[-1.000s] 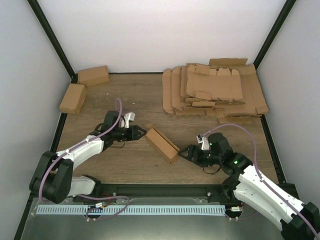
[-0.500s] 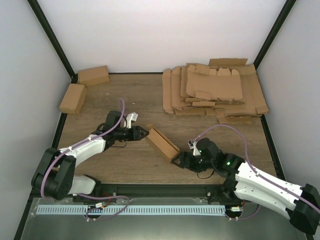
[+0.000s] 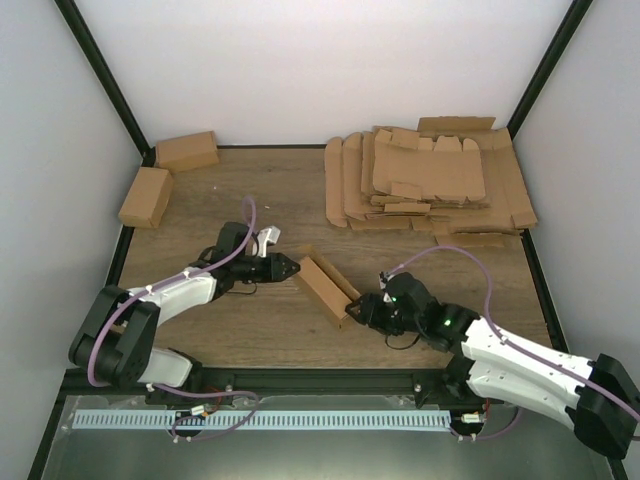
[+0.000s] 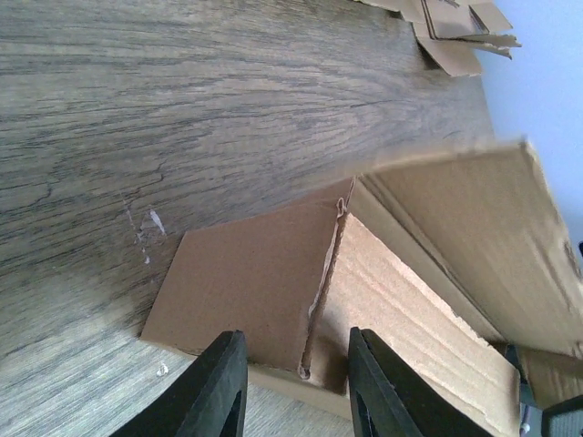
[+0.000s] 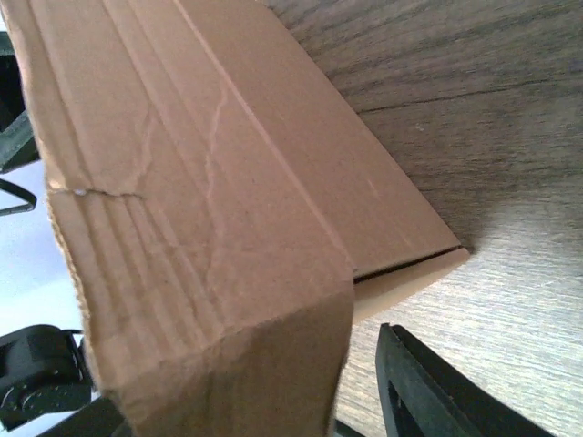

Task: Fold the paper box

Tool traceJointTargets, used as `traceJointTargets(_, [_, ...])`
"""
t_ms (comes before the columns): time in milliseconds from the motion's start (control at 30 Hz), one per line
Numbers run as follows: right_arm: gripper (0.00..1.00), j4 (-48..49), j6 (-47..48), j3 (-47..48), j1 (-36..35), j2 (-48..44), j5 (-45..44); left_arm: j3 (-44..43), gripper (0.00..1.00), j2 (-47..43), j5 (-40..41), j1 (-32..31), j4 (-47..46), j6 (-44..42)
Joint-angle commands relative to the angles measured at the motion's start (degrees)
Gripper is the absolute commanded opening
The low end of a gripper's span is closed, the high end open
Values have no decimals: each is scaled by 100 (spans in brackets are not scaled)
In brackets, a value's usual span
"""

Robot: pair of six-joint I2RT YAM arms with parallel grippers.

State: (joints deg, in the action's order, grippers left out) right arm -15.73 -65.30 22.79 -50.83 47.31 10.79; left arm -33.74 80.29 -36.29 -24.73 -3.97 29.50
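Paper box (image 3: 325, 285) lies nearer us than the stack of flat blanks (image 3: 430, 185), long axis running between our grippers. Left gripper (image 3: 292, 267), jaws apart, meets its far end; right gripper (image 3: 352, 309), also apart, straddles its near end.

**Soft, even light; wrist views blur up close**

The top view is bright and evenly lit from above. The white walls (image 3: 320, 70) are nearly washed out but show no hard glare. Shadows on the table (image 3: 250, 195) are faint and short, darkest under the flat blanks (image 3: 430, 180). In the left wrist view the wood grain is crisp, while the raised flap of the paper box (image 4: 474, 228) has a smeared edge. In the right wrist view the box's nearest corner is soft, and a diffuse shadow lies to its right.
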Motion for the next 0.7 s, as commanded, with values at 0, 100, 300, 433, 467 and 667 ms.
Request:
traceJointTargets(0, [46, 158, -141, 180, -50, 155, -363, 15, 33, 71, 53, -50, -88, -41])
traceJointTargets(100, [39, 110, -101, 132, -44, 231, -332, 54, 33, 79, 106, -85, -79, -32])
traceJointTargets(300, [31, -113, 202, 148, -50, 388, -134, 56, 33, 80, 219, -202, -77, 31])
traceJointTargets(433, [44, -145, 608, 261, -49, 364, 121, 34, 33, 45, 319, -244, -87, 96])
traceJointTargets(467, [49, -201, 736, 314, -50, 340, 173, 34, 33, 15, 345, -244, -80, 102])
traceJointTargets(667, [76, -988, 1243, 744, -50, 189, 187, -30, 34, -124, 553, -243, 154, 67])
